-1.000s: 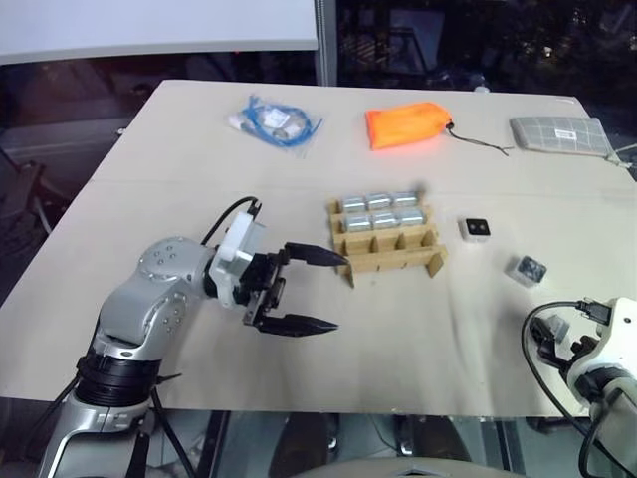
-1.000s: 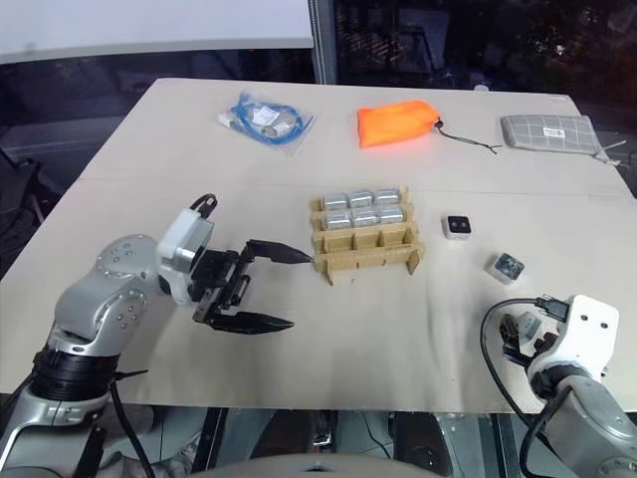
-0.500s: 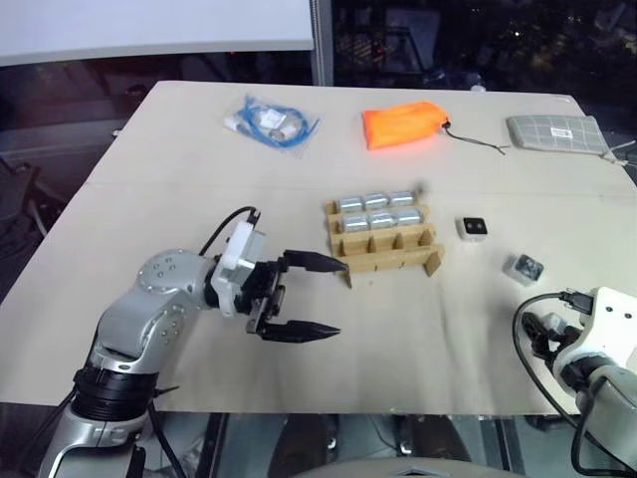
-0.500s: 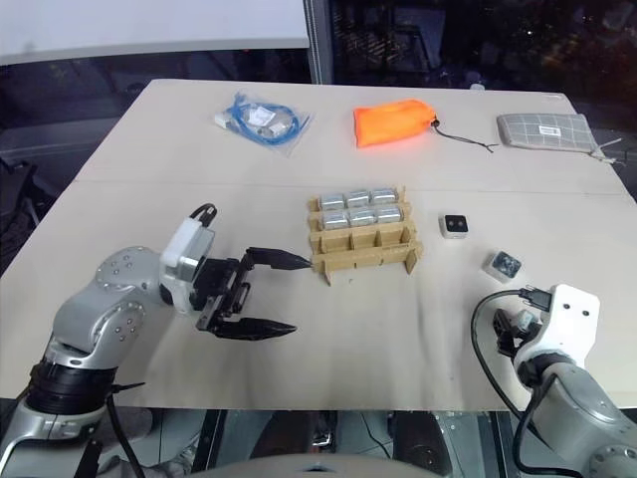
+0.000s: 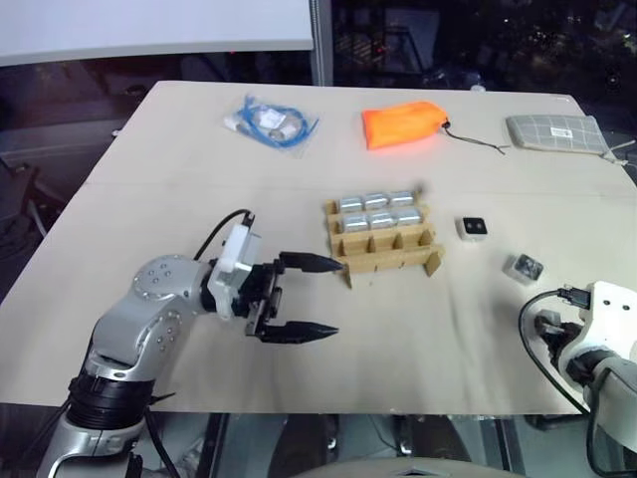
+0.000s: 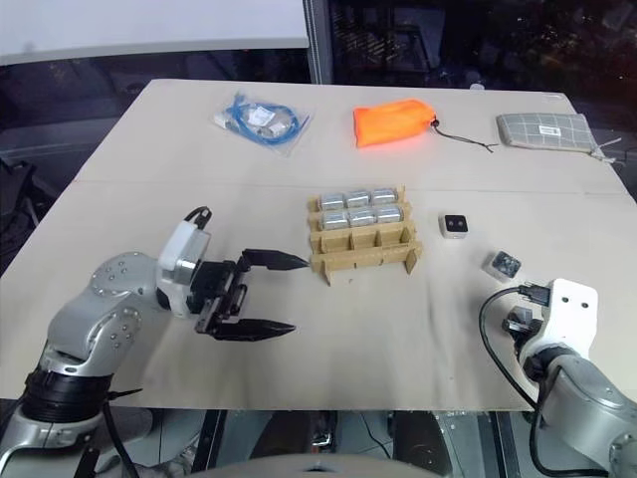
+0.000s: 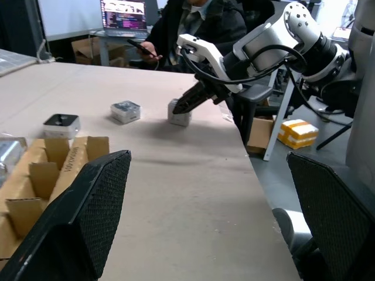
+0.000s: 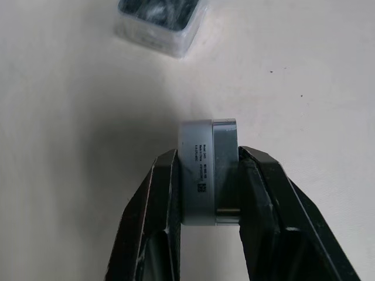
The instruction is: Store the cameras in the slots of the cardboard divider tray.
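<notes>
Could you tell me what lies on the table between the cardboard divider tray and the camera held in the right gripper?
Two loose cameras lie between the cardboard divider tray and the held camera in the right gripper, per the right eye view.

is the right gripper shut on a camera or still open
Shut on a camera: the right gripper has its fingers pressed against both sides.

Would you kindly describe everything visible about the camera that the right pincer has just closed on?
The camera is a small silver-grey metal-looking object with a darker band on one side and a tiny printed label. It sits on the tan table, clamped on two opposite sides by the right pincer, whose black fingers press its flanks. Another camera lies apart from it.
</notes>
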Motion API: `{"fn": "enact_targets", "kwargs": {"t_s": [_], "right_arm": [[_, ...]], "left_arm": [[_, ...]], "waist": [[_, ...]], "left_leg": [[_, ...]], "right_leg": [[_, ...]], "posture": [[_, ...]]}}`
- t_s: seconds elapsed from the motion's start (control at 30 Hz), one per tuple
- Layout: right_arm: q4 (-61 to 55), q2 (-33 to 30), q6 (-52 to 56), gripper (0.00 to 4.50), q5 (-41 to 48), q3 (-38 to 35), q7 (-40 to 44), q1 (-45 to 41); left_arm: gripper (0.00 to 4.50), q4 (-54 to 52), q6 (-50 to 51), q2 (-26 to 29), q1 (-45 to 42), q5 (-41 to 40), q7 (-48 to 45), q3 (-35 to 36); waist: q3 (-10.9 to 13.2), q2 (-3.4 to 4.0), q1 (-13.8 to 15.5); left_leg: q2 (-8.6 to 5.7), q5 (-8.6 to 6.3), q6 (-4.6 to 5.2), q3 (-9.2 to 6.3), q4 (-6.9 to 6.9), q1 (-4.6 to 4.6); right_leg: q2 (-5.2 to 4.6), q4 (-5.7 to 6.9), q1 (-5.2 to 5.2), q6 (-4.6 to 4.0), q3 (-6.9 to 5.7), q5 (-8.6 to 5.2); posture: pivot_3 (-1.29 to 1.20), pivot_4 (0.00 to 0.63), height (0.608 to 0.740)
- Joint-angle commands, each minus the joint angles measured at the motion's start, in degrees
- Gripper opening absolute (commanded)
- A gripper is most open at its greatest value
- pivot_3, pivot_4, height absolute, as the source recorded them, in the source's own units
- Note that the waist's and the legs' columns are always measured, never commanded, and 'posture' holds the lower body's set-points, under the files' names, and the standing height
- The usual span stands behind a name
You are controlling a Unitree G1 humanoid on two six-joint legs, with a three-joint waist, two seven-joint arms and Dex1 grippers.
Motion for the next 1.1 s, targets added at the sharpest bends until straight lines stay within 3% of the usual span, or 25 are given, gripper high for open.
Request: {"fn": "enact_targets", "kwargs": {"t_s": [0.03,0.13,0.3,0.37,0.5,0.63,0.87,1.1], "right_arm": [[-1.27,-6.23,-2.48,0.78,-0.19,0.88,2.89,-0.06],[-3.12,-12.63,-4.86,0.78,-3.92,2.56,11.23,-3.24],[-5.44,-19.26,-13.92,0.78,-9.87,11.92,39.0,-19.68],[-2.96,-21.32,-17.95,0.78,-17.48,18.42,49.52,-26.21],[9.03,-19.57,-30.01,0.78,-33.36,33.36,71.12,-39.9],[24.03,-15.16,-42.95,0.78,-47.41,44.24,86.92,-47.6],[40.83,-7.08,-53.74,0.78,-56.61,49.0,101.85,-54.03],[51.98,-1.43,-59.67,0.78,-62.99,50.08,109.4,-56.93]], "left_arm": [[4.5,-1.62,-1.15,0.14,0.27,-0.59,-0.02,1.12],[4.5,-1.37,-1.5,-0.02,0.42,-0.5,0.07,1.19],[4.5,-0.81,-2.27,-0.49,1.1,-0.12,1.01,1.74],[4.5,-0.87,-2.44,-0.61,2.04,-0.15,1.74,2.31],[4.5,-2.35,-2.66,-0.5,6.64,-0.16,4.37,4.66],[4.5,-5.41,-2.39,-0.28,13.71,-1.07,8.14,9.28],[4.5,-11.54,-2.44,-0.85,23.52,-1.55,13.52,15.43],[4.5,-16.21,-2.86,-3.61,30.24,-2.01,19.79,19.17]], "waist": [[0.0,0.0,0.01],[0.01,0.0,-0.05],[0.07,0.03,-0.22],[0.09,0.01,0.02],[0.12,-0.02,-0.03],[0.16,-0.14,0.0],[0.23,-0.16,0.13],[0.23,-0.15,0.05]], "left_leg": [[0.0,0.0,0.0,0.0,0.0,0.0],[0.01,0.0,0.0,0.04,0.0,0.0],[0.07,0.0,0.01,0.09,0.01,0.05],[0.1,0.0,0.01,-0.03,-0.01,0.0],[0.09,-0.01,0.02,0.01,-0.06,-0.08],[0.05,-0.06,0.1,0.04,-0.05,-0.11],[0.02,0.04,-0.1,-0.11,-0.09,-0.28],[0.02,0.06,-0.16,-0.21,-0.11,-0.23]], "right_leg": [[0.0,0.0,0.0,0.0,0.01,0.0],[0.03,-0.02,-0.01,0.0,0.01,0.0],[0.19,-0.02,-0.04,0.01,0.03,0.0],[0.26,-0.05,-0.06,0.01,-0.03,0.0],[0.2,-0.34,-0.03,0.01,-0.07,0.01],[0.05,-0.42,-0.02,0.14,-0.15,0.08],[-0.12,-0.47,-0.05,0.22,-0.42,0.14],[-0.38,-0.44,-0.01,0.19,-0.55,0.15]], "posture": [[0.0,0.15,0.74],[0.0,0.15,0.74],[0.0,0.15,0.74],[0.0,0.15,0.74],[0.0,0.15,0.74],[0.0,0.15,0.74],[0.0,0.15,0.74],[0.0,0.15,0.74]]}}
